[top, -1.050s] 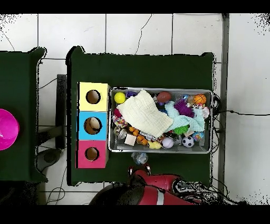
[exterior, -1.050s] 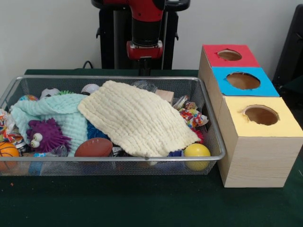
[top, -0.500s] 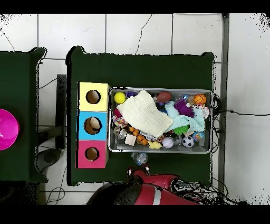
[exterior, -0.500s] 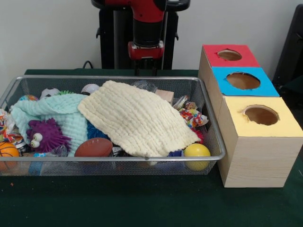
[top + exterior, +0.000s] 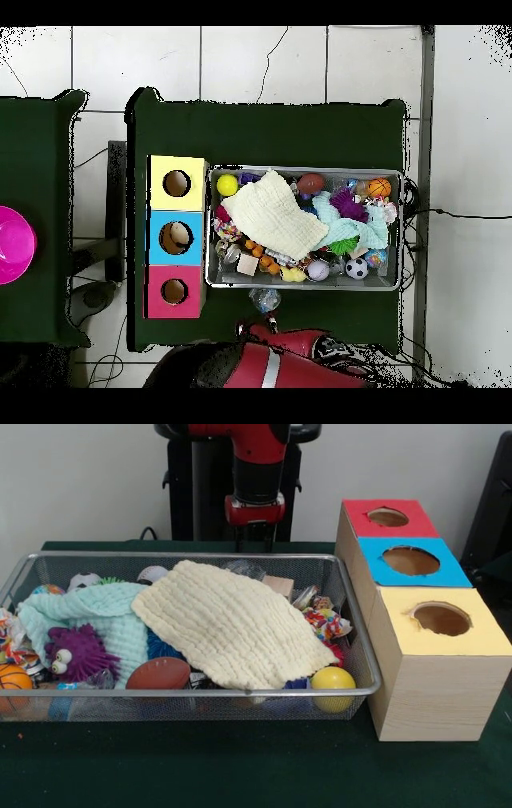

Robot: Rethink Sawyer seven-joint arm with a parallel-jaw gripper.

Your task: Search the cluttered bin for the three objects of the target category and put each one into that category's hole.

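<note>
On the green table (image 5: pixel 240 768), a yellow cloth (image 5: pixel 232 624) blankets the bin's (image 5: pixel 192 692) clutter.

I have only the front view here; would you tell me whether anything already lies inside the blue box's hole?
Observer: Yes. The overhead view shows a pale object down in the hole of the blue box.
Operator: Thank you. What is hidden behind the yellow cloth, on the robot's side?
Observer: A row of small orange pieces lies along that edge of the yellow cloth, inside the wire bin.
Operator: Is there anything beyond the boxes that I cannot see?
Observer: A pink bowl sits on a second green table, on the far side of the boxes from the bin.
</note>
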